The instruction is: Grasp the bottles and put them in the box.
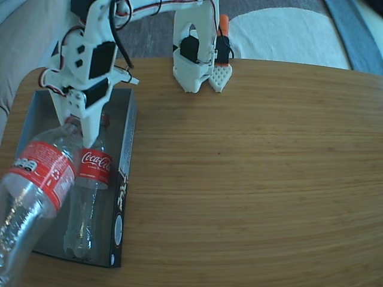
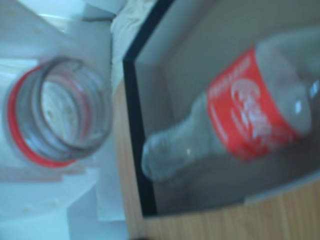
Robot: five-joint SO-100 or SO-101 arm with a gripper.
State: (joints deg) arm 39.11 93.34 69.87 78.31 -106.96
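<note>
While one bottle already lies flat in the box, the second bottle is held up in the air by the pincer, pinched right at the neck. In the fixed view the held bottle slants down toward the bottom left corner, its base running off the frame edge, and its red label faces up. It hangs over the left part of the box, and whether it touches the box anywhere I can't tell.

The lying bottle sits along the right-hand wall of the box in that view, neck toward the far end, Coca-Cola label showing, base near the close end. The box rests on the left side of the wooden counter, black outer wall with white marks facing right.

In the wrist view things are pretty blurry, but you look straight down the open mouth of the held bottle, red neck ring around it, white pincer parts hugging it on both sides. To the right is the grey inside of the box with the other bottle lying in it, base pointing at the box corner.

The rest of the counter is plain wood grain, and a second white gripper is at the far edge.
</note>
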